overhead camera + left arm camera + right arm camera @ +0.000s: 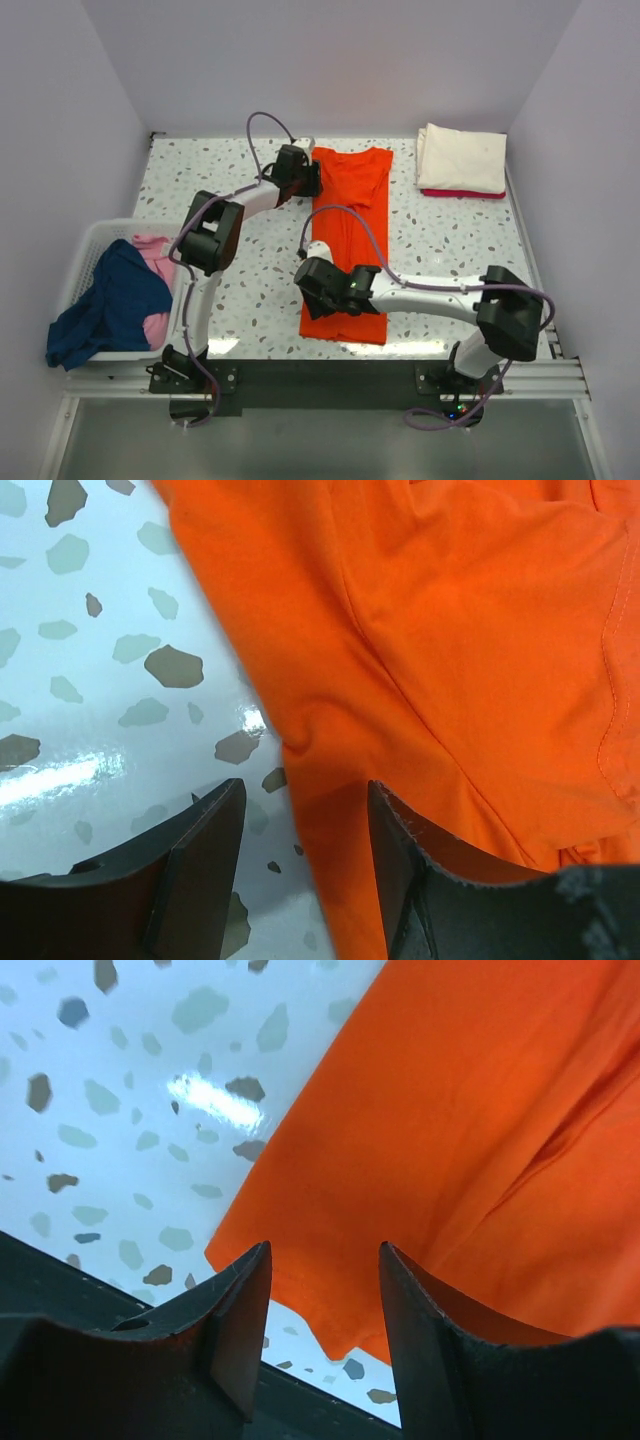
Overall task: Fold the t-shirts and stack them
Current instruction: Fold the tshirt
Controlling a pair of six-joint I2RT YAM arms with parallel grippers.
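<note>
Speckled white tabletop [440, 240] is carrying the bright orange cloth t-shirt [350, 210], lying lengthwise at centre. Your left gripper [305, 810] and right gripper [325, 1270] are both standing open, empty, the left astride its left edge, the right above the shirt near its near-left corner; closing shallow, you are risking pinching one layer and skewing the fold.

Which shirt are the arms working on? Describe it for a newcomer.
Start at the speckled table; down its middle, from far edge to near edge, lies a long strip of cloth. That is the orange t-shirt, the only bright orange item; the folded cream-white shirt sits at the far right corner.
</note>
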